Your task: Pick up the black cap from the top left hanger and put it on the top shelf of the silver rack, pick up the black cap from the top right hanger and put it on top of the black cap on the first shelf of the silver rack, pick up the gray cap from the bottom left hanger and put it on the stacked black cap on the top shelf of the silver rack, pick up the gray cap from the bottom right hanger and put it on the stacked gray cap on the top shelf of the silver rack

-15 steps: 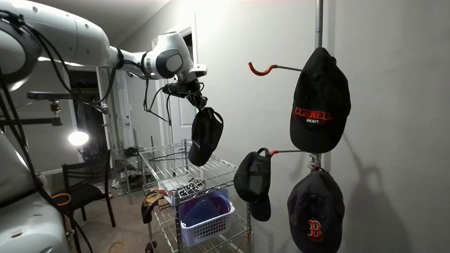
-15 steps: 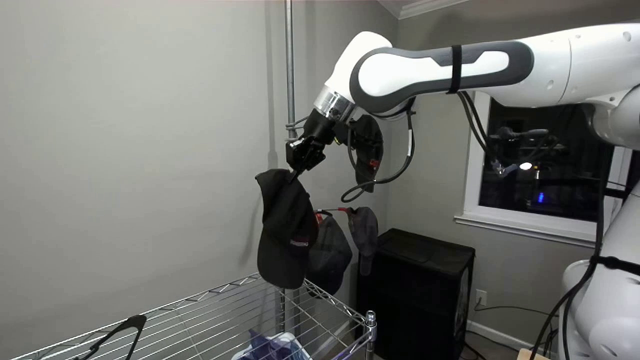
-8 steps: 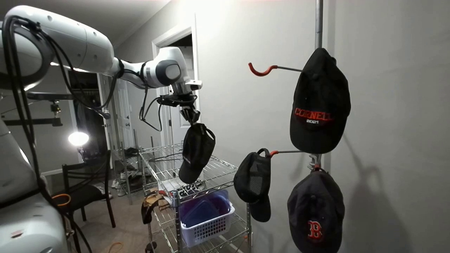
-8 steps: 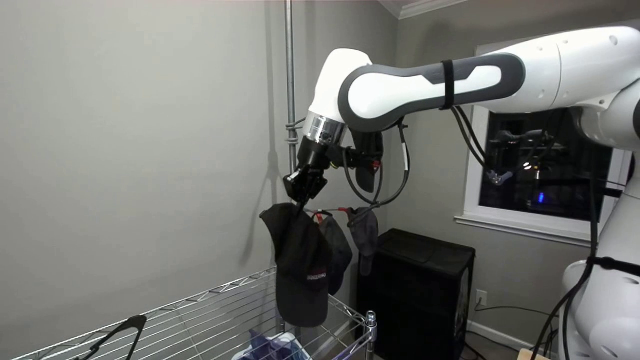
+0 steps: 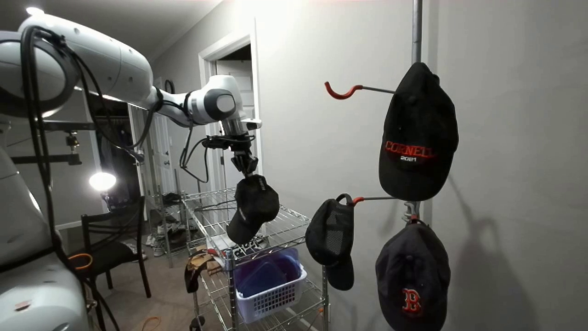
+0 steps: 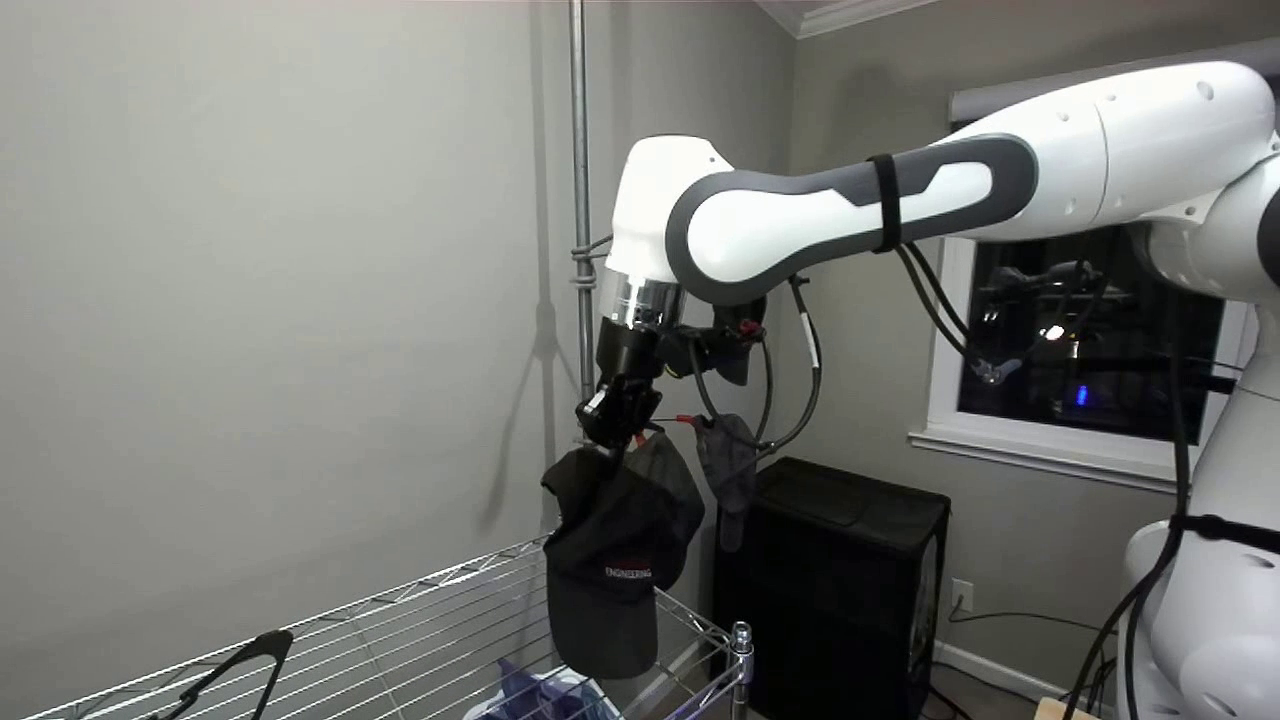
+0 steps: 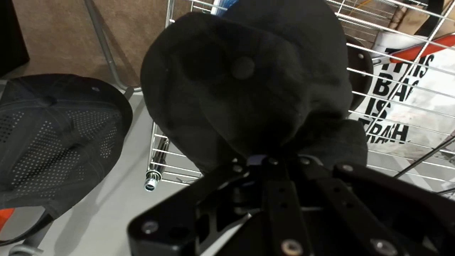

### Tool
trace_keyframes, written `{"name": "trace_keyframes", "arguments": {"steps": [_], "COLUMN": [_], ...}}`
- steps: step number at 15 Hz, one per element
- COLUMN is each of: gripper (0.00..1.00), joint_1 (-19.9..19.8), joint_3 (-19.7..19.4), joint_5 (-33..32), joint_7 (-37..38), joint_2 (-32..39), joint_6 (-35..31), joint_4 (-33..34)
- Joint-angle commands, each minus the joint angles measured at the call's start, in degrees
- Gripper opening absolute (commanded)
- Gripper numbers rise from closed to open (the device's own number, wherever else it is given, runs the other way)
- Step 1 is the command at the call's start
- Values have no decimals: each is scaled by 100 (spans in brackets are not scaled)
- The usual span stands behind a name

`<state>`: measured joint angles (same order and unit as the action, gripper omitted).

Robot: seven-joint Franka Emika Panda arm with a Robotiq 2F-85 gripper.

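Note:
My gripper [image 5: 248, 174] is shut on the back edge of a black cap [image 5: 255, 207] with "ENGINEERING" lettering. The cap [image 6: 605, 560] hangs brim down over the top shelf of the silver rack [image 5: 285, 248], tilted; I cannot tell whether its brim touches the wires. In the wrist view its crown [image 7: 227, 81] fills the middle. The top left hanger hook [image 5: 342, 94] is bare. A black "CORNELL" cap [image 5: 418, 133] hangs top right. A dark mesh-backed cap [image 5: 330, 239] hangs bottom left, and a dark grey cap with a red B [image 5: 411, 271] bottom right.
A white basket [image 5: 271, 301] stands on the rack's lower shelf. A black clothes hanger [image 6: 235, 655] lies on the top shelf. A printed white bag [image 7: 394, 103] shows below the wires. The bottom left cap [image 7: 60, 135] is close beside the held cap in the wrist view.
My gripper has come down with the held cap, moving slightly left in an exterior view. The cap has swung and its crown now bulges outward. The hanging caps have not moved.

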<state>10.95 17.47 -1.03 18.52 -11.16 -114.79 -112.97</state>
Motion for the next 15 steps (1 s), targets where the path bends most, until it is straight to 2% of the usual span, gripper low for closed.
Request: {"name": "trace_keyframes", "arguments": {"steps": [1, 8, 9, 10, 12, 15], "gripper": [2, 2, 5, 29, 33, 51], "joint_1": [67, 175, 178, 177, 175, 165], "joint_3": [39, 36, 35, 35, 32, 27], "joint_5": [-142, -405, -417, -436, -441, -443], "joint_7": [163, 98, 148, 179, 185, 208], "joint_2": [144, 344, 352, 362, 351, 302], "joint_6": [-37, -664, -838, -962, -1140, -1289], "joint_4": [-93, -71, -66, -58, -61, -123]}}
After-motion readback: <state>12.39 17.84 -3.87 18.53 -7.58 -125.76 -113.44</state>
